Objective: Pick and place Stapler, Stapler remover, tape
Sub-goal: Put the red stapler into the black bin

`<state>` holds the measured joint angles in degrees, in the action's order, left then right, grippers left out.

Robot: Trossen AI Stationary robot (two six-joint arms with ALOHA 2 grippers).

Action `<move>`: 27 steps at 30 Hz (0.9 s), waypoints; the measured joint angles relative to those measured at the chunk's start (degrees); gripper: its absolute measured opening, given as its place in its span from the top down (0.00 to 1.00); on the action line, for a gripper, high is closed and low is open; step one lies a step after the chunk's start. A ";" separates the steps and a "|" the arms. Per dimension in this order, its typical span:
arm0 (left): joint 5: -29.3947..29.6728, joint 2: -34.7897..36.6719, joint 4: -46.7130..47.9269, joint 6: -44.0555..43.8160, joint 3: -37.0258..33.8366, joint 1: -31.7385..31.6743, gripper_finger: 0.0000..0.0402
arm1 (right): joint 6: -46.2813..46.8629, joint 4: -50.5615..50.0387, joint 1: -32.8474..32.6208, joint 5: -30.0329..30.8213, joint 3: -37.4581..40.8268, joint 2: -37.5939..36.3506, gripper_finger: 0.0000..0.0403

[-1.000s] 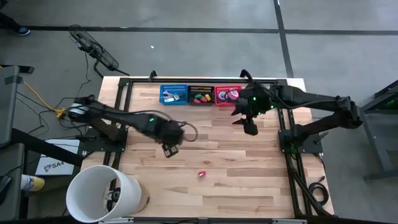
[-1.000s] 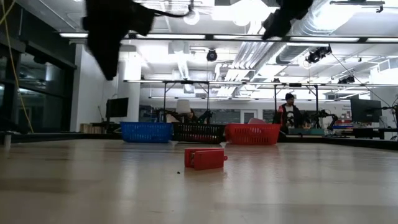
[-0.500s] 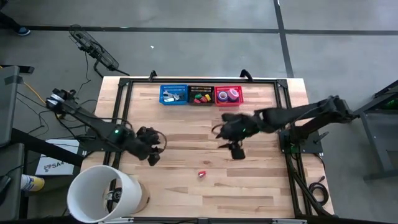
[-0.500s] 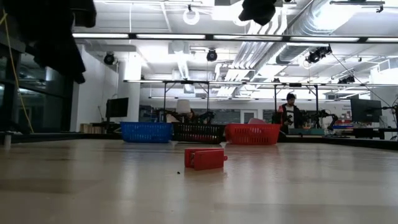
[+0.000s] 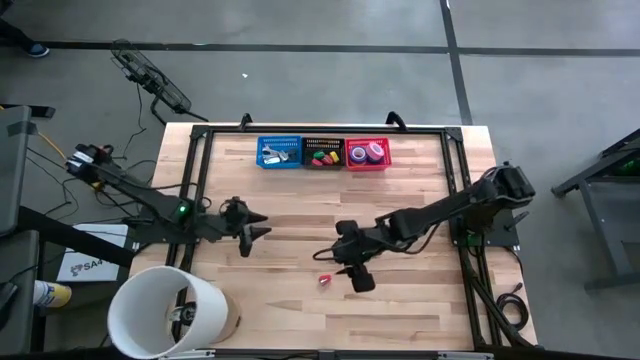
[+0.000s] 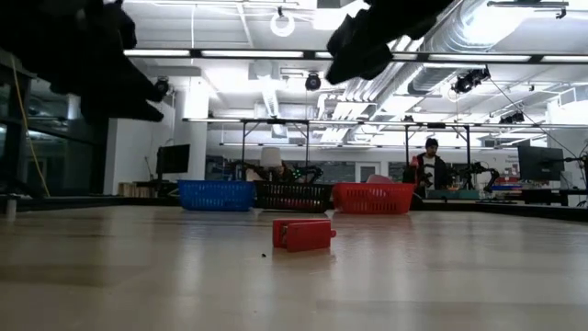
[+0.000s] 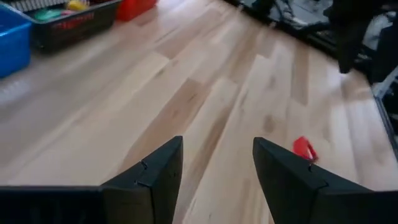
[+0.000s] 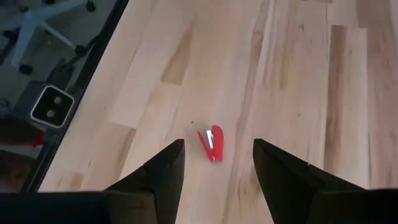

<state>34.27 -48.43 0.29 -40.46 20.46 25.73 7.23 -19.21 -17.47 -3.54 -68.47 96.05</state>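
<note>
The stapler [image 5: 325, 281] is lying on the table [image 5: 420, 300], long axis seemingly running parallel to the row of baskets [image 5: 323, 152]; both right gripper [image 5: 358, 280] and left gripper [image 5: 258, 232] are gaping empty

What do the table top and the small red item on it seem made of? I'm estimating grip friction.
Table: looks like light wood planks, with visible grain and a slight sheen. Red stapler: probably glossy plastic with a pale, possibly metal strip; too small to be sure.

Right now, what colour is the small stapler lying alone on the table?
Red. The stapler shows best in the right wrist view, between the right end effector's open fingers.
</note>
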 joint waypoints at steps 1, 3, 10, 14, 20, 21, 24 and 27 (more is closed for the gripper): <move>-1.82 0.12 -3.14 1.91 -1.72 -1.13 0.53 | 0.25 1.05 -0.01 -0.03 -0.03 0.53 0.55; -5.28 0.16 -9.63 4.13 -4.98 -3.83 0.53 | 0.93 1.81 -0.12 -0.02 -0.04 1.46 0.55; -15.71 1.74 -34.77 9.60 -19.03 -11.02 0.57 | 1.89 3.42 -0.15 0.96 -0.21 2.30 0.55; -22.77 2.98 -37.11 14.94 -19.16 -15.45 0.67 | 2.37 4.31 -0.15 1.58 -0.20 2.87 0.55; -39.03 2.96 -36.34 19.83 -19.18 -24.24 0.85 | 1.83 5.14 0.24 -0.65 -0.20 6.80 0.55; -40.77 2.96 -35.75 20.69 -19.19 -25.77 0.87 | 1.69 5.37 0.24 -1.20 -0.20 7.79 0.55; -41.61 2.96 -34.48 24.65 -19.20 -29.82 0.94 | 0.75 5.77 0.22 -1.51 -0.19 10.31 0.55; -41.68 2.85 -34.36 29.08 -19.24 -33.31 0.98 | -0.08 5.76 0.22 -1.56 -0.11 12.01 0.55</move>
<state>-7.41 -45.58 -34.07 -11.38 1.22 -7.58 7.15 -13.44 -17.26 -5.10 -68.58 108.07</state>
